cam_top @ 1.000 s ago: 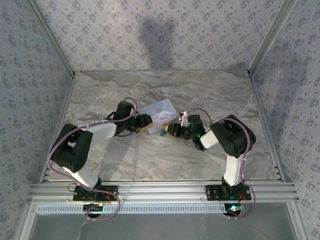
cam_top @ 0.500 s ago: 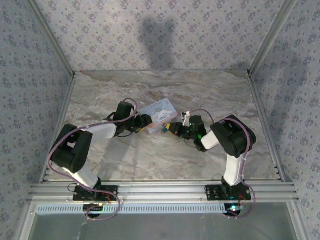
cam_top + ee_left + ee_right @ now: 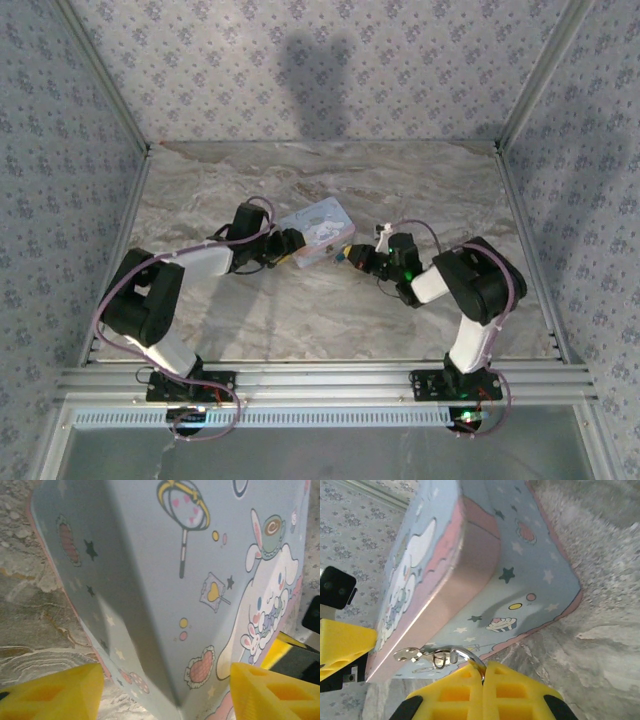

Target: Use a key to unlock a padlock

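right pincer point(image 3: 483, 680) shifted right; tin point(image 3: 165, 580) wordless.

A staged robot test cell, not a lived-in room: a marble-patterned counter point(image 3: 330, 310) is boxed in by wallpapered panels point(image 3: 300, 70) set in bare aluminium framing point(image 3: 320, 378), with two arms bolted to the front rail among exposed cables.
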Controlling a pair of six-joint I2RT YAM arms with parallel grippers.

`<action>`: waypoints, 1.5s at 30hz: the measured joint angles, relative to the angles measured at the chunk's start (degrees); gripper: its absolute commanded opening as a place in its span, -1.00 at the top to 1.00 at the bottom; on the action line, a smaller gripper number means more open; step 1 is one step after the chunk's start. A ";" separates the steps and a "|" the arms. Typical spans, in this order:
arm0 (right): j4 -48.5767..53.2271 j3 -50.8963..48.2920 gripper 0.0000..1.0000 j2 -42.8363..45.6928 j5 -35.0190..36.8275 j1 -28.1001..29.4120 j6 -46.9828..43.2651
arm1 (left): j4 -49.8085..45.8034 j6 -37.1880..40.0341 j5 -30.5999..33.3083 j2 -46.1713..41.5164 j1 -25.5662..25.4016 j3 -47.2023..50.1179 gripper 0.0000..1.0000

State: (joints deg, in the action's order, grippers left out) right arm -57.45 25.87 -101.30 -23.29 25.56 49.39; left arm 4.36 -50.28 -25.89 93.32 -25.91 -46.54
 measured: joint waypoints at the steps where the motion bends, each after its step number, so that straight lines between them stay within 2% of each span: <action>1: 1.01 -0.35 1.00 1.36 0.09 -0.33 -0.79 | -1.05 0.31 0.17 -0.17 0.15 -0.35 -0.43; 6: 7.37 -0.94 1.00 8.28 0.63 -1.38 -4.61 | -6.60 2.21 2.84 -2.89 1.66 -1.77 -0.65; 12: 20.33 -0.61 1.00 19.76 1.53 -1.70 -10.75 | -10.69 4.90 6.86 -11.82 4.00 -2.51 -0.77; 19: 47.17 6.47 1.00 34.67 5.11 -0.98 -20.31 | -12.87 9.16 15.41 -25.68 4.66 -0.63 -0.85; 23: 64.37 13.18 1.00 39.45 8.68 1.99 -24.55 | -13.88 12.92 19.78 -33.68 4.63 2.43 -0.89; 29: 85.07 20.63 1.00 39.26 13.60 10.51 -27.63 | -16.57 18.18 24.52 -39.54 4.55 3.52 -0.95; 35: 98.95 24.26 1.00 32.35 16.09 16.31 -27.58 | -18.36 20.31 26.62 -40.83 4.55 3.85 -0.96; 39: 103.80 25.09 1.00 26.99 17.14 19.10 -27.61 | -19.41 20.55 26.84 -40.83 4.55 4.13 -0.96; 45: 104.39 25.09 1.00 21.00 17.07 19.50 -27.63 | -20.06 20.52 26.84 -41.86 4.55 5.07 -0.96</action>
State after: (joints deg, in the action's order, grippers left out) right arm 46.94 50.96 -80.29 -6.22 45.06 21.76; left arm -15.70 -29.76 0.95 51.46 -21.37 -41.47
